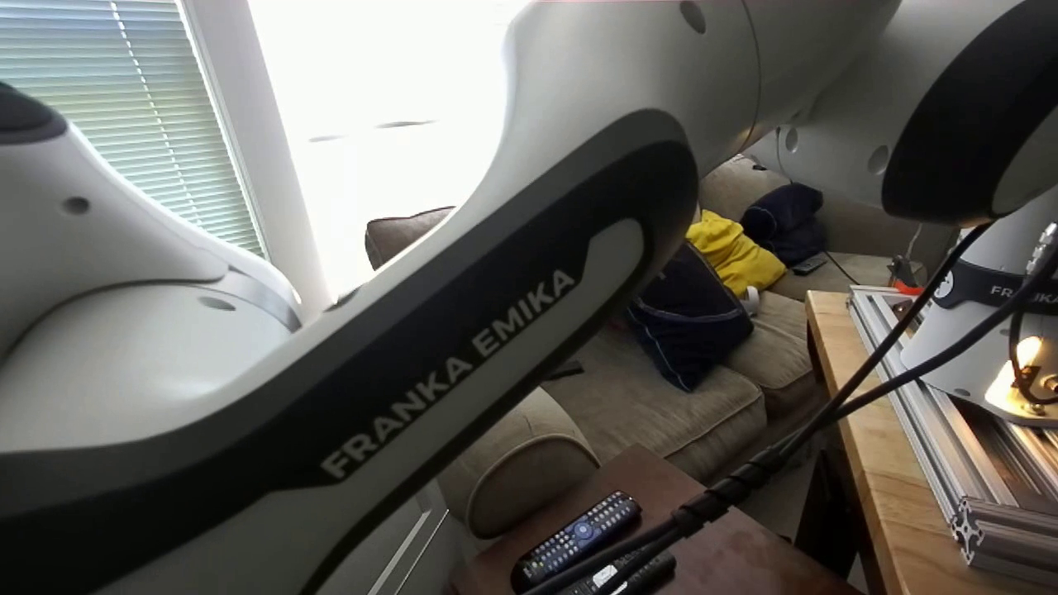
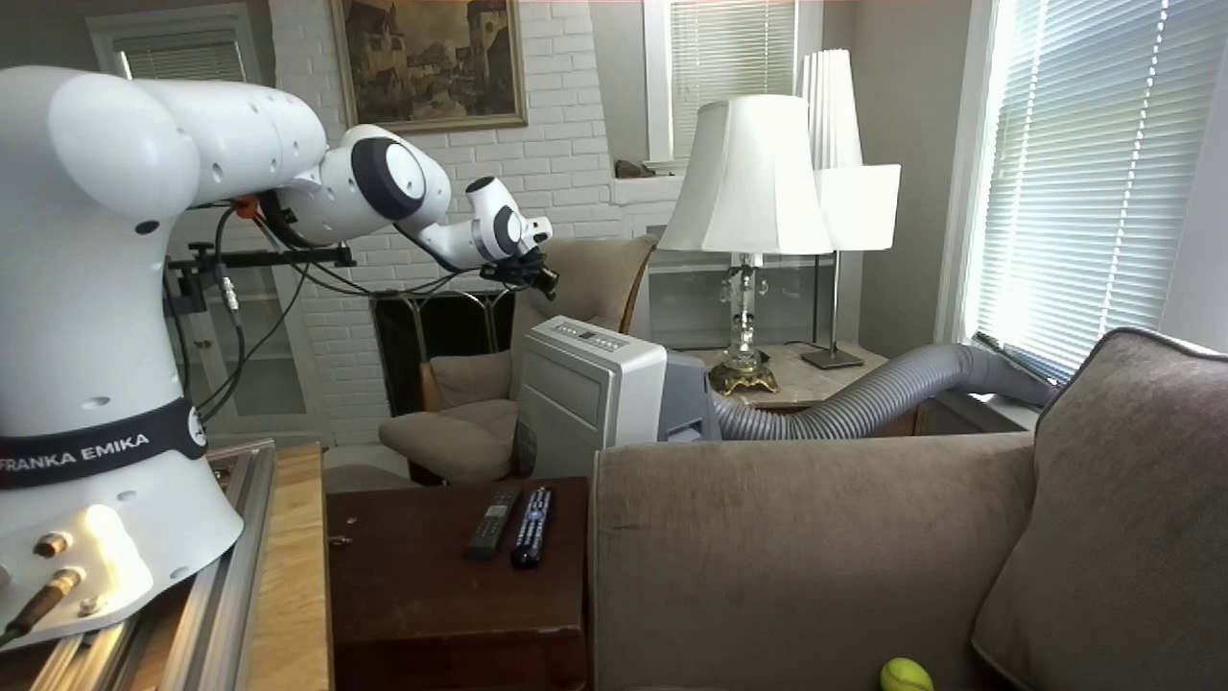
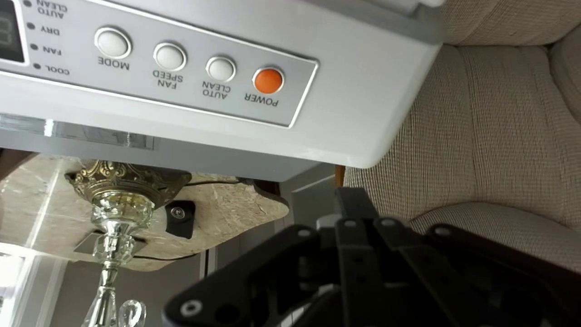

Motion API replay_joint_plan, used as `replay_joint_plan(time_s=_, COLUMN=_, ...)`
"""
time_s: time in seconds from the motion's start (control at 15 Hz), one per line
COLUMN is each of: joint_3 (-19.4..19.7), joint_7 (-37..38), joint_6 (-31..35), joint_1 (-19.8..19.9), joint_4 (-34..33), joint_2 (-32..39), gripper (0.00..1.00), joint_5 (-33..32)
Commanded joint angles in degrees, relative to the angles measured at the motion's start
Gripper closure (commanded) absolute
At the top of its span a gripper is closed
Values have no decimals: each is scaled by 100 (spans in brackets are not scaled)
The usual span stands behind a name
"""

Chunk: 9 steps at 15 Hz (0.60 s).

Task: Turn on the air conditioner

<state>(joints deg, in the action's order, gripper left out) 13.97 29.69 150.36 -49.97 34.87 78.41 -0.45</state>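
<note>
Four round buttons (image 3: 169, 57) are seen in the wrist view on the top panel (image 3: 193, 78) of the air conditioner (image 2: 580, 398), the orange power button (image 3: 268, 81) placed nearest the panel's end. The unit is seen in an exterior view behind the brown table (image 2: 422, 571) and beside the sofa (image 2: 815, 537). Higher than its top, and apart from it, the gripper (image 3: 358, 204) is held; its fingers are set against each other. In the wrist view the fingertips are shown past the unit's corner, against the armchair (image 3: 454, 136), while the power button lies up and to the left in that picture. How far the two are parted in depth cannot be told.

The display (image 3: 10, 36) is cut off by the left edge of the wrist view, along with the rest of the panel. The unit's base is hidden by table and sofa, and part of the grey hose (image 2: 854, 393) is covered as well. By the arm (image 1: 496, 330), much of the scene is blocked in an exterior view; what the pale surface (image 1: 417, 541) below it belongs to cannot be made out.
</note>
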Motion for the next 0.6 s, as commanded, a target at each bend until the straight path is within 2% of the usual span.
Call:
replay_joint_plan(time_s=0.0, joint_3=-46, joint_7=-24, joint_6=-45, joint_1=68, joint_4=-200, joint_2=163, gripper=100, joint_5=32)
replay_joint_plan(time_s=0.53, joint_3=79, joint_7=43, joint_6=-293, joint_1=40, joint_4=-151, joint_2=229, gripper=100, joint_5=-40)
